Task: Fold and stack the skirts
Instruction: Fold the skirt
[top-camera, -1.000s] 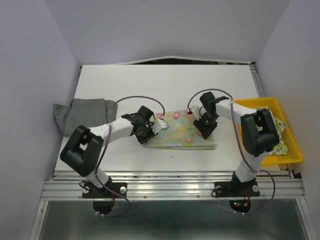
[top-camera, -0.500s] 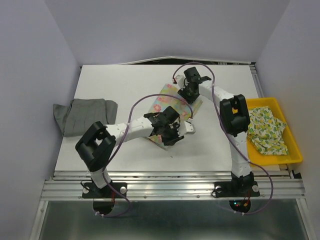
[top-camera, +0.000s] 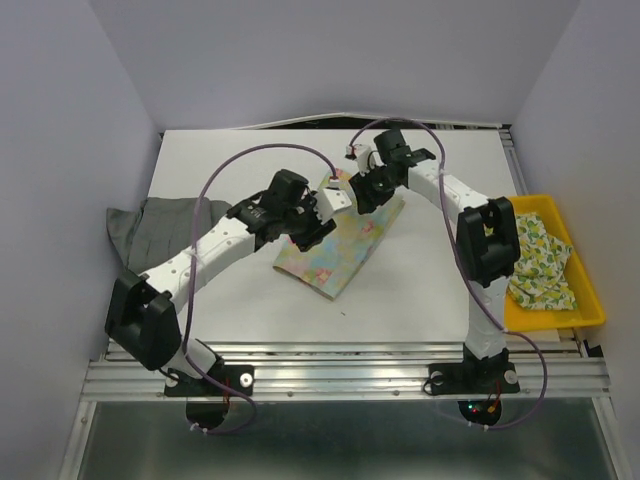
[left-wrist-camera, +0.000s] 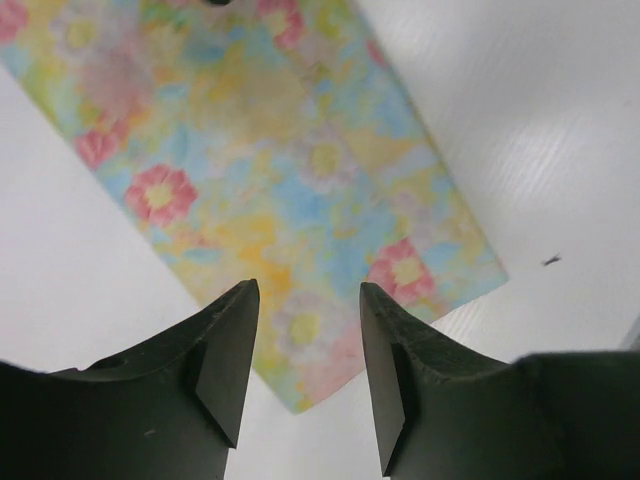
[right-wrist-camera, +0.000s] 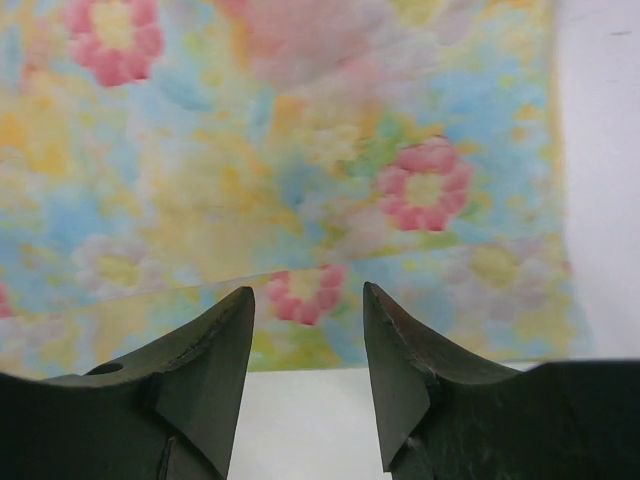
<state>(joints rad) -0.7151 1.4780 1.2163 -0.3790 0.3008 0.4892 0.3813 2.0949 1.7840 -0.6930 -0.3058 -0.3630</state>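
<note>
Now, both fingers parted, over floral skirt

No legible text anywhere.

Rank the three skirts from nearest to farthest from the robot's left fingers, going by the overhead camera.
1. Floral skirt: mid-table, directly beneath the open left fingers.
2. Grey skirt: at the table's left edge.
3. Green-yellow print skirt: far right, inside the yellow tray.
</note>
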